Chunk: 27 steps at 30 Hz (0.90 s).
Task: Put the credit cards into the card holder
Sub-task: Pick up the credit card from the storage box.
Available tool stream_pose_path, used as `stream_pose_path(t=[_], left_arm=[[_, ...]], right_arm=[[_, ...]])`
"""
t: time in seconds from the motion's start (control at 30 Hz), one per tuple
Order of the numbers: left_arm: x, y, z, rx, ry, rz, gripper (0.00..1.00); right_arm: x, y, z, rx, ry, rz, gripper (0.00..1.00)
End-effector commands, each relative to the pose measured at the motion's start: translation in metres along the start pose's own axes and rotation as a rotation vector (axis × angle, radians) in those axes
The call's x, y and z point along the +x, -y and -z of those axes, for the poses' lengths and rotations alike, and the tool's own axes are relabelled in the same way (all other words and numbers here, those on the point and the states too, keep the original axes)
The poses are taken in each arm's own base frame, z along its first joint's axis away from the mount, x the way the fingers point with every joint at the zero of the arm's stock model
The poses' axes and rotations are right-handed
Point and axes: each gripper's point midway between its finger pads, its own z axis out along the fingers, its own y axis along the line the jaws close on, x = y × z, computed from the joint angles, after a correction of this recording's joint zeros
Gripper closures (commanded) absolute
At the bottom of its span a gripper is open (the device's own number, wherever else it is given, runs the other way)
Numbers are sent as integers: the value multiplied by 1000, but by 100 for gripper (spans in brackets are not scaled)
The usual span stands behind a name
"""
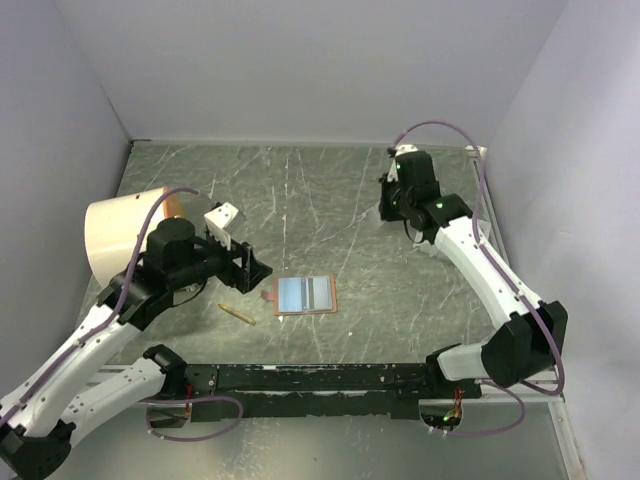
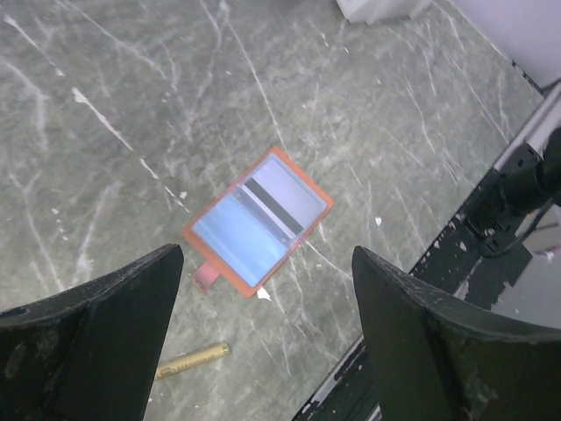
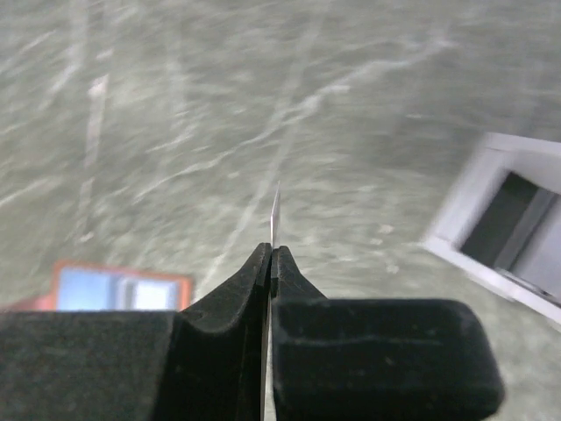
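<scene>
Grey-green marbled tabletop [image 1: 330, 190], plain white walls all round. The small tan-orange leather-like card holder [image 2: 207, 277] lies open mid-table, with pale blue and grey-striped plastic cards [image 2: 259, 219] flat on it. The left gripper [image 2: 267, 263] hangs just beside it, jaws spread wide with nothing in them. The right gripper [image 3: 272, 256], well apart at the far right, is pinched tight on a thin whitish card [image 3: 275, 206] seen edge-on.

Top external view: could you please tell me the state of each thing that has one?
left pincer: open, empty.
right pincer: shut on a credit card held edge-on.
card holder: lying flat on the table.
striped card: flat against the card holder; whether tucked in, cannot tell.
</scene>
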Motion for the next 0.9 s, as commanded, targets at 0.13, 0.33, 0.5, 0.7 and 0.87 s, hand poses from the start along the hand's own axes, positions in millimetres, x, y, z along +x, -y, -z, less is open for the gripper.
stream_pose_path(t=[0.13,0.33,0.5,0.7,0.87], left_arm=[[-10,37,-19,239,-7,17,12],[2,55,-27,371,-81,40,10],[14,65,-32,459,-128,66,12],[22,70,-40,509,-172,118,22],[34,73,-41,549,-197,138,35]], right_arm=[[60,-131,35,-731,-44,112,100],[88,-162,67,-1035,-84,191,100],[96,-175,104,-1237,-50,248,100],[106,-199,127,-1371,-42,294,100],[108,-207,134,-1417,-38,291,100]])
